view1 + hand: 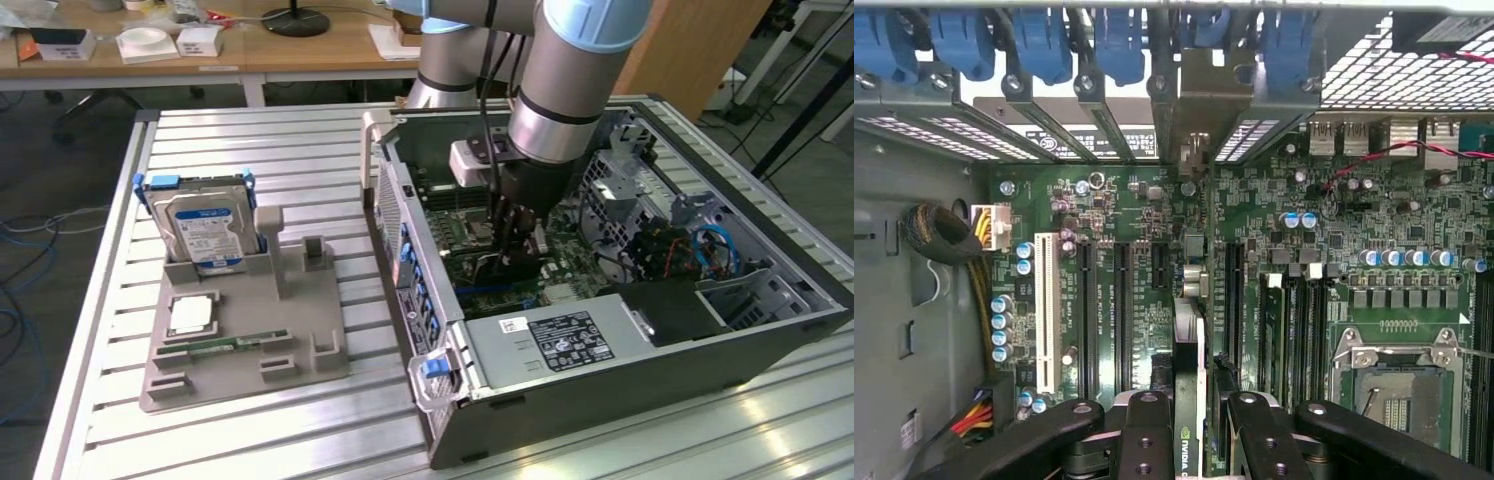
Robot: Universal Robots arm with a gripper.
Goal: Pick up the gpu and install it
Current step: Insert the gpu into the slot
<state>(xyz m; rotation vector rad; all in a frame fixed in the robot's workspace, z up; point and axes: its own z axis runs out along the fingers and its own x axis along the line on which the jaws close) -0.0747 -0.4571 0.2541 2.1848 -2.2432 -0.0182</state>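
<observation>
Gripper is inside the open computer case, partly closed with its fingers clamping the gpu edge-on. The card stands upright above the motherboard, its bracket end towards the rear slot covers. Seating in a slot cannot be determined.

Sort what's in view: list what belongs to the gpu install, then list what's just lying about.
Part of the job:
- gpu, held edge-on in the end effector, above the motherboard slots
- computer case, side open
- motherboard

Just lying about:
- hard drive, upright in the grey holder
- memory stick on that holder
</observation>
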